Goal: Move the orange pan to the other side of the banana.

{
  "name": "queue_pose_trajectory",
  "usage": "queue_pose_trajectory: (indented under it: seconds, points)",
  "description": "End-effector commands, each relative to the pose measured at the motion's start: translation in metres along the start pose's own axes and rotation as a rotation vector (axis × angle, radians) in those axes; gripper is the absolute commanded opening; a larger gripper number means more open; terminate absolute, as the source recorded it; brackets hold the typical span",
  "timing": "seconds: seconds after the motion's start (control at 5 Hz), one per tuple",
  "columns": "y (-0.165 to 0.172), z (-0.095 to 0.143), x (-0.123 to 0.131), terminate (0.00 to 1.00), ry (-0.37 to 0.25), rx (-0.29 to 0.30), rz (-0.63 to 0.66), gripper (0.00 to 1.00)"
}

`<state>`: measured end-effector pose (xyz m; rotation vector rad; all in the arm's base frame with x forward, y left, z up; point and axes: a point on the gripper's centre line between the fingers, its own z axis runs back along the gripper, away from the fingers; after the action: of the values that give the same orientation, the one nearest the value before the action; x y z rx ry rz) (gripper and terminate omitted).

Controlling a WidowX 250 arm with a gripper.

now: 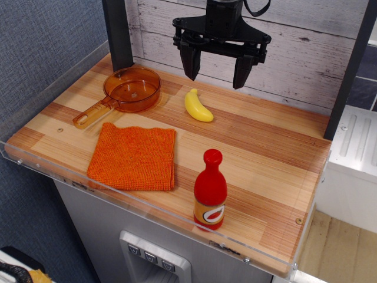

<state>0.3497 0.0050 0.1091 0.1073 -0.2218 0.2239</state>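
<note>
Red bottle, yellow label unreadable.

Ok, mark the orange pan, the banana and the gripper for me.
orange pan [132, 88]: only camera view, on the pan's translucent floor.
banana [198, 106]: only camera view, on the middle of its yellow body.
gripper [216, 71]: only camera view, midway between the two black fingertips.

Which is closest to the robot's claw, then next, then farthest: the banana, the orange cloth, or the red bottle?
From the gripper:
1. Banana, just below the claw, near the back.
2. Orange cloth, front left.
3. Red bottle, at the front edge.
</note>
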Motion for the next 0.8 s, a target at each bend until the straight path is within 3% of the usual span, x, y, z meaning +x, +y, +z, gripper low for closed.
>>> queue_pose_trajectory:
  seconds: [0.0,0.2,0.4,0.6]
  points:
    - [0.0,0.0,0.0,0.0,0.0,0.0,0.0,1.0]
    - [0.02,-0.001,-0.003,0.0,0.048,0.028,-0.027,1.0]
    - [0.048,-0.006,-0.007,0.0,0.104,0.01,-0.033,1.0]
    - [0.075,-0.017,-0.01,0.0,0.132,0.004,-0.118,1.0]
